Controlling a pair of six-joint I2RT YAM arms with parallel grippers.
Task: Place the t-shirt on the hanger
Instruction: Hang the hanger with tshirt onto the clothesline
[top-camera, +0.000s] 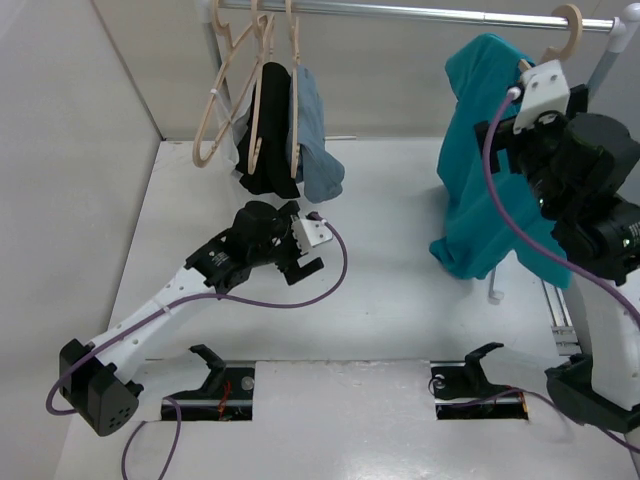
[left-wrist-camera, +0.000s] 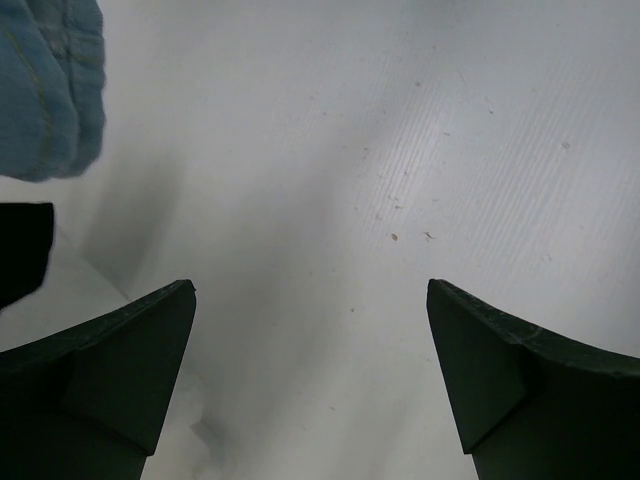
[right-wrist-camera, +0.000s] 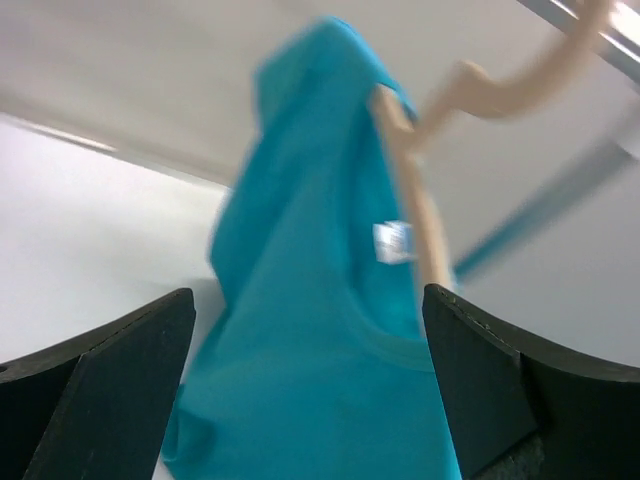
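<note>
Teal short-sleeved cloth t-shirt (top-camera: 468, 160) hangs bunched over the pale beige wooden hanger (right-wrist-camera: 418, 205), whose hook sits on the metal rail (top-camera: 400, 12) at the right. Its neck label shows beside the hanger's shoulder. My right gripper (right-wrist-camera: 309, 300) faces it with jaws spread wide, holding nothing. My left gripper (left-wrist-camera: 310, 290) rests low over the white table (top-camera: 400, 200), also spread. I judge the hanging nearly finished. Next I should back my right arm off cleanly, without snagging the cloth.

Top camera looked down over the bench (top-camera: 400, 300); left wrist faced it closely; right wrist and top shared the t-shirt (right-wrist-camera: 320, 350).
</note>
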